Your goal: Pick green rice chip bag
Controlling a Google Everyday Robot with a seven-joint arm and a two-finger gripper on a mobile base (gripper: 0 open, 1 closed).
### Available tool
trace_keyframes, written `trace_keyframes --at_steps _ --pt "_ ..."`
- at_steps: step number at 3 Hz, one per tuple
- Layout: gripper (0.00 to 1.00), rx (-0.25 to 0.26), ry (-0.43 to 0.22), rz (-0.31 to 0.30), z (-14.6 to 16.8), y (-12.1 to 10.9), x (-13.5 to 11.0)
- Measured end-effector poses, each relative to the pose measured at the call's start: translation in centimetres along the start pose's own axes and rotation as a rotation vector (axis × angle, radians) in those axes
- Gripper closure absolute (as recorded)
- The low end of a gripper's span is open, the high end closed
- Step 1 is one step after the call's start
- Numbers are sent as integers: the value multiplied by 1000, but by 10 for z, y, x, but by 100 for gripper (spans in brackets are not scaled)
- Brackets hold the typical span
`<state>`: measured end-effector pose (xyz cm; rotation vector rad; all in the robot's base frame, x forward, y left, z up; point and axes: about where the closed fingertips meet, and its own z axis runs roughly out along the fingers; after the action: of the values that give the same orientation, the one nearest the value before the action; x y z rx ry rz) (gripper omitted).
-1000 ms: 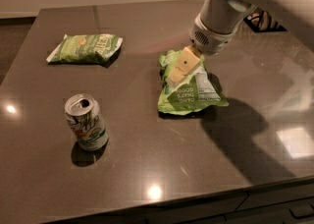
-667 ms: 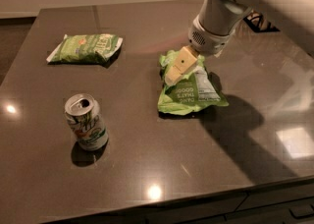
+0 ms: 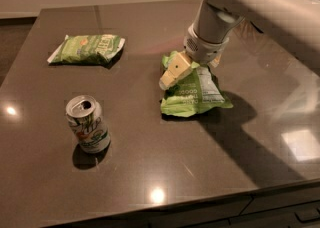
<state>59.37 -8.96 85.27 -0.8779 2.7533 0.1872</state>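
The green rice chip bag (image 3: pixel 196 97), bright lime green with a white label panel, lies crumpled on the dark table right of centre. My gripper (image 3: pixel 193 71) is down on the bag's far end. One cream finger (image 3: pixel 173 73) shows at the bag's left edge; the other is mostly hidden behind the wrist on the right. The jaws stand apart with the bag's upper end between them. The bag rests on the table.
A flatter, darker green bag (image 3: pixel 87 49) lies at the far left. An opened drink can (image 3: pixel 88 124) stands upright at the front left. The table's front edge (image 3: pixel 165 207) runs along the bottom, and the arm reaches in from the upper right.
The gripper has shifted slightly left and lower onto the bag's far end. The bag, the can and the other bag have not moved.
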Motion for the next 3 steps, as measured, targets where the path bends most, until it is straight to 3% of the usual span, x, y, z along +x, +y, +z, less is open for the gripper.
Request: trace_keyframes --at_steps 1,3 --pt "13 -9 -11 14 1 3 -2" --pt "59 -33 -45 -13 -12 9 -6"
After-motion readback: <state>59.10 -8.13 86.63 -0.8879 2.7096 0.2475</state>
